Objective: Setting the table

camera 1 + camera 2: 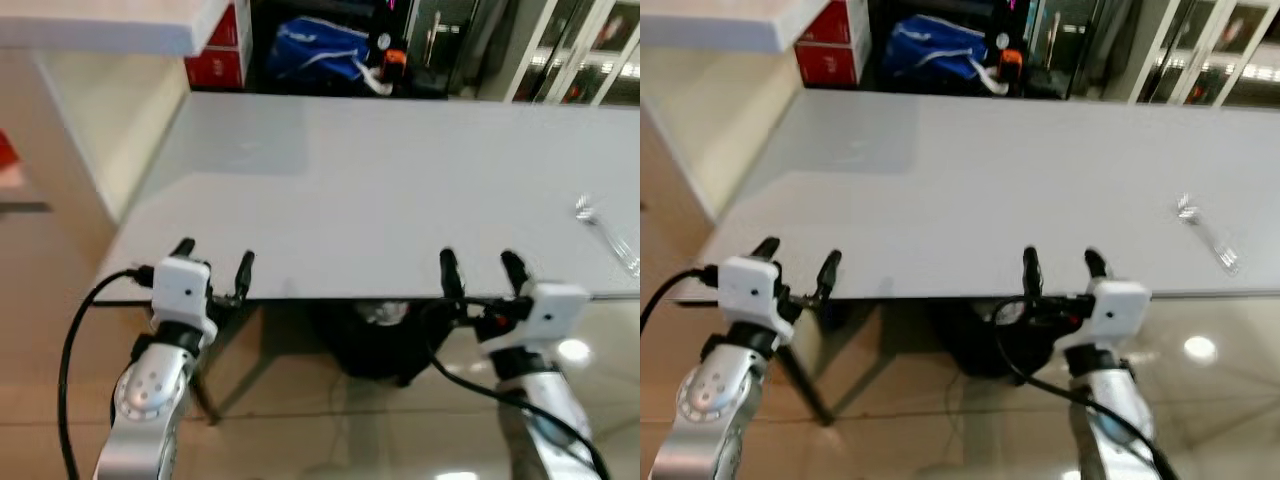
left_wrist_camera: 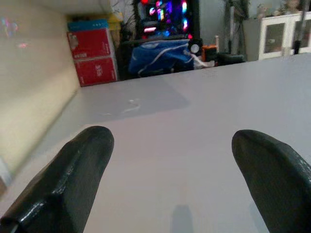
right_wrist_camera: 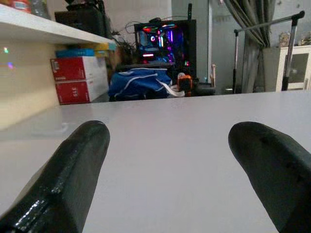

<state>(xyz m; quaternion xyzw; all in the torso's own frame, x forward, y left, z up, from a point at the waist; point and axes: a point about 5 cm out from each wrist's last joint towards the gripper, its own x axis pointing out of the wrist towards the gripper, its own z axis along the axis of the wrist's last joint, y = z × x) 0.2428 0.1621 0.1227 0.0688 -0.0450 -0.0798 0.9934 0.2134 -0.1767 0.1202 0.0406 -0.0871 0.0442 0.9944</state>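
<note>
Fork [image 1: 605, 232] on table [image 1: 380, 190], open left tool [image 1: 212, 262], right tool [image 1: 480, 272]

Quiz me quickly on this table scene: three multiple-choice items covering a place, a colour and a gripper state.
1. Where does the fork lie on the table?
A. far left
B. centre
C. robot's right side

2. What colour are the boxes beyond the table?
A. red
B. green
C. yellow

3. The left gripper and right gripper are:
A. both shut
B. both open, holding nothing
C. gripping a plate

Answers: 1 C, it lies near the right edge; 2 A, red cartons; 3 B, fingers spread over the near edge.
</note>
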